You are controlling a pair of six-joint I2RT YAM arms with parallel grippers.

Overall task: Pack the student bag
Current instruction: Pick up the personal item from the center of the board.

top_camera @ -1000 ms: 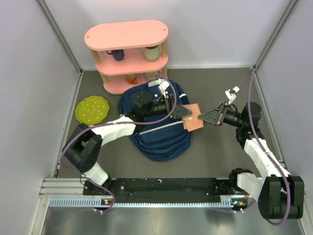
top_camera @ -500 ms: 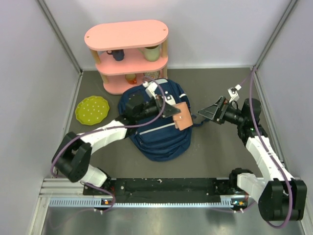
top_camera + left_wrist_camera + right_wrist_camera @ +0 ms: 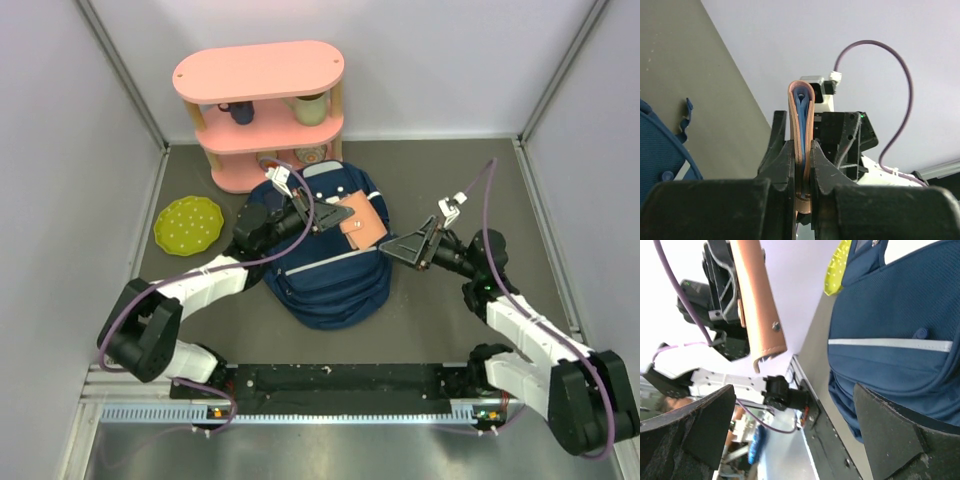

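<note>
The student bag (image 3: 325, 270), navy blue with a white stripe, lies flat in the middle of the table. My left gripper (image 3: 333, 214) hovers over the bag's upper part, shut on a tan leather case (image 3: 360, 221). The left wrist view shows the case (image 3: 800, 120) edge-on with blue lining, pinched between the jaws of the left gripper (image 3: 802, 146). My right gripper (image 3: 392, 248) stands open just right of the bag, holding nothing. In its wrist view the right gripper (image 3: 794, 390) faces the case (image 3: 757, 305) and the bag (image 3: 890, 315).
A pink three-tier shelf (image 3: 262, 110) with cups stands behind the bag. A green plate (image 3: 188, 223) lies to the bag's left. Grey walls close in the table on the left, back and right.
The case passed from the right gripper to the left, which shut on it and carried it left over the bag. The right gripper opened and moved down and left toward the bag.
</note>
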